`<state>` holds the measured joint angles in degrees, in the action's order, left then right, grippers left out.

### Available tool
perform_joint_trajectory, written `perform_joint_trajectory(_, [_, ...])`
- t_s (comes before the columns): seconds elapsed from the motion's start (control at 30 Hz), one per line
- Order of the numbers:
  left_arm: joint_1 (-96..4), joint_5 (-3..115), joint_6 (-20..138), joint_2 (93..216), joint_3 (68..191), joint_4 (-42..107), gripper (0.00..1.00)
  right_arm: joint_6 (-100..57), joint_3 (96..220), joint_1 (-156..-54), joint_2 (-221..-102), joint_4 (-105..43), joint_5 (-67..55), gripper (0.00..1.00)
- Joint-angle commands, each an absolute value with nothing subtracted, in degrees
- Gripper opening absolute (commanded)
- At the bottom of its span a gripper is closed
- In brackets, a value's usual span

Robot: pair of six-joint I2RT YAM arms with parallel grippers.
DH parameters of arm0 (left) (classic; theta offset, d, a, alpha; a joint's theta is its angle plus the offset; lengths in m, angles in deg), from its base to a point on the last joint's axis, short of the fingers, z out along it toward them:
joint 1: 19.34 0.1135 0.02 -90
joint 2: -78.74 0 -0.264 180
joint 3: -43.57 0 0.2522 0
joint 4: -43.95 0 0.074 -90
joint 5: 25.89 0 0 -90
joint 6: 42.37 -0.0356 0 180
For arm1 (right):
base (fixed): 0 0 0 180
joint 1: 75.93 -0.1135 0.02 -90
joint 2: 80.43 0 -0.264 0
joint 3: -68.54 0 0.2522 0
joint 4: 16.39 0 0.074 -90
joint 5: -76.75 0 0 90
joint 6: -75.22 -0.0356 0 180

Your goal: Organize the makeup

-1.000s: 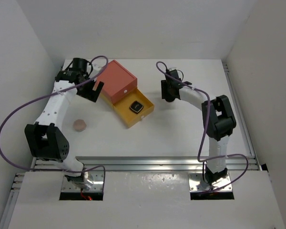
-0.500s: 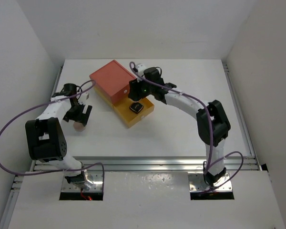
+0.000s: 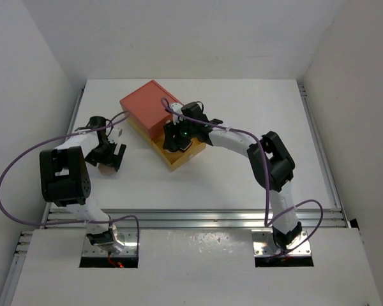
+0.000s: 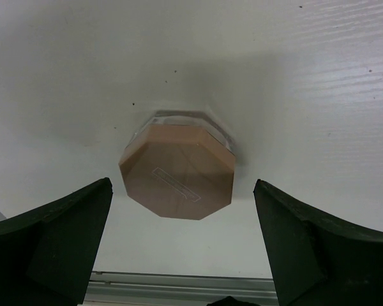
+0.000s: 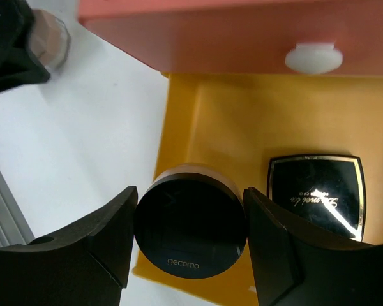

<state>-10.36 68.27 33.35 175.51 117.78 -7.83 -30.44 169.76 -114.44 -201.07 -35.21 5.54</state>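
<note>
Left claw (image 4: pixel 182 191) gapes wide, straddling the peach puff (image 4: pixel 179 172) on the white bench (image 4: pixel 306 64), room either side. Right claw (image 5: pixel 189 236) clamps the black round compact (image 5: pixel 190 226) over the rim of the yellow drawer (image 5: pixel 179 115); dark square case (image 5: pixel 316 197) lies just right of it, inside.

We log the black round compact (image 5: pixel 190 223) as glossy, smooth, plastic-looking, with pale print on the lid. The small dark square case (image 5: pixel 316 194) is glossy black with shiny gold trim. The yellow drawer (image 5: pixel 242 121) and coral-red box (image 5: pixel 210 38) look matt and smooth, and the white knob (image 5: pixel 313 57) is smooth too. The peach puff (image 4: pixel 177 171) has a matt faceted top over clear plastic. The counter (image 4: pixel 306 76) is white and finely ribbed with a faint sheen. On the left pincer (image 4: pixel 182 191) the fingers (image 4: pixel 57 236) are matt black plastic.
</note>
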Motion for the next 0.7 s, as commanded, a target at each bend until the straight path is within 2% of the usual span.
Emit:
perform_joint_trajectory(0.0, [-9.2, 67.9, 34.2, 176.2, 117.3, -5.8, 0.99, -30.9, 171.1, -114.5, -203.8, -35.1, 7.0, 0.07])
perform_joint_trajectory(0.07, [-9.2, 67.9, 34.2, 176.7, 116.8, -5.8, 0.99, -30.2, 171.9, -114.6, -204.8, -36.2, 6.3, 0.16])
perform_joint_trajectory(0.1, [-9.2, 67.9, 34.2, 176.7, 116.7, -5.2, 0.99, -29.6, 172.3, -114.4, -204.9, -36.8, 5.8, 0.26])
perform_joint_trajectory(0.27, [-9.2, 66.8, 33.7, 177.3, 115.6, -5.2, 0.99, -28.9, 172.9, -114.6, -205.9, -38.0, 5.6, 0.46])
perform_joint_trajectory(0.4, [-9.2, 66.8, 33.7, 178.6, 115.6, -4.0, 0.99, -28.7, 173.3, -114.4, -205.8, -38.1, 5.8, 0.55])
perform_joint_trajectory(0.43, [-9.2, 66.8, 33.7, 179.1, 115.6, -4.0, 0.98, -28.6, 173.7, -114.3, -205.9, -38.0, 5.7, 0.61])
perform_joint_trajectory(0.67, [-9.2, 65.8, 33.7, 181.0, 116.8, -3.5, 0.98, -27.8, 174.7, -114.3, -204.9, -38.1, 5.7, 0.75])
